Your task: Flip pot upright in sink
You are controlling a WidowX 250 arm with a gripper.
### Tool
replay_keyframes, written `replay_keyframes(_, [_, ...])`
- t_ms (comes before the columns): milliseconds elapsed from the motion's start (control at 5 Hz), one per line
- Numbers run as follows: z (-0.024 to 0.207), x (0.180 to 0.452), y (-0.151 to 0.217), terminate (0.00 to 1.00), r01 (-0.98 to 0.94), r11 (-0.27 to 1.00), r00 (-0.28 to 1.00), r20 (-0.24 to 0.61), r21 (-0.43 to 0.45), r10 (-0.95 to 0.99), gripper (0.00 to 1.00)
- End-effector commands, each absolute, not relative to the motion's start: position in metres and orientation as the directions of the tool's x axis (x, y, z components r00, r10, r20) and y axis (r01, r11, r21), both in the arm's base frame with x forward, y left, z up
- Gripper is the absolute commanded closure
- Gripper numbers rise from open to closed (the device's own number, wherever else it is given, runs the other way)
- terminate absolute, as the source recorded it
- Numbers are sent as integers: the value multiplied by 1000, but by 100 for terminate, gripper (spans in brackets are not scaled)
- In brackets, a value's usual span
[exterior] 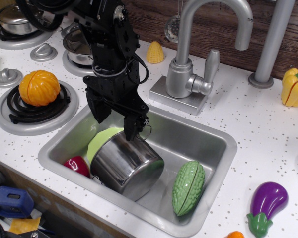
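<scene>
The large shiny steel pot (125,166) lies tilted on its side in the left half of the sink (216,144), with a small wire handle showing at its upper edge. It leans against a light green plate (100,140). My black gripper (115,120) hangs just above the pot's upper rim with its jaws apart. The right fingertip (132,130) is at the rim beside the wire handle, and the left fingertip (99,113) is over the sink's back-left wall. Nothing is held between them.
A green gourd (188,187) lies in the sink's right half and a red piece (77,165) lies left of the pot. The faucet (188,74) stands behind the sink. An orange pumpkin (39,88) sits on a burner at left. An eggplant (265,201) is on the counter at right.
</scene>
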State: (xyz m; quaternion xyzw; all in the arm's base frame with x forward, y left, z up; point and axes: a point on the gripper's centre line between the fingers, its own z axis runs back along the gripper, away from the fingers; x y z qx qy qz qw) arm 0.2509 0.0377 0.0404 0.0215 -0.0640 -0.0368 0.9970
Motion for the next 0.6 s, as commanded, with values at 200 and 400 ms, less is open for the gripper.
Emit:
replay_keyframes(200, [37,249,37,0,66,998,988,139,-3,-65,0])
replay_keyframes(400, [33,248,36,0,60,994,990,134,-90,-47,0])
